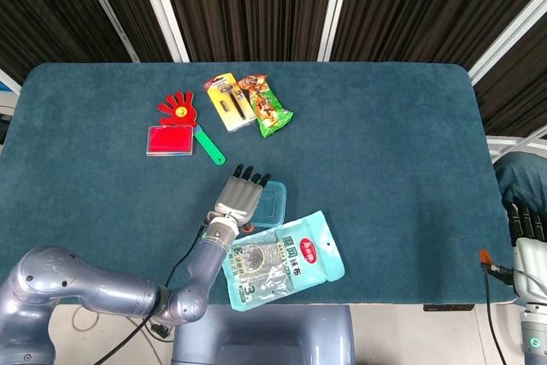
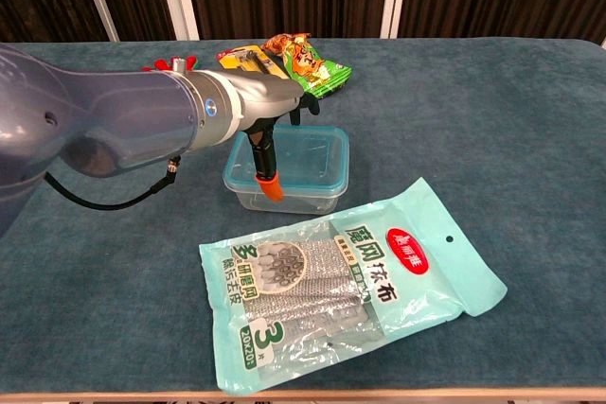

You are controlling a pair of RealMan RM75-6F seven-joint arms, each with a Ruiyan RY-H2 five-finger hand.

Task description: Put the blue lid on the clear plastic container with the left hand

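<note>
chest view: blue lid [image 2: 301, 155] translucent, sits on clear plastic container [image 2: 284, 194], near table's front edge, just behind scrubber pack [image 2: 350, 276]. my left hand [image 1: 243, 197] is tilted at lid's left edge, fingers spread. right hand [image 1: 528, 226] off table; can't tell its state.

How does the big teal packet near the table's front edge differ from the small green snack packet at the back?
The flat teal plastic scouring-pad packet is far larger than the green snack packet. The teal packet lies alone at the table's front edge; the green one sits at the back beside a yellow card pack. The teal packet has a clear window showing grey mesh; the green one is fully printed. Both lie flat and untouched.
</note>
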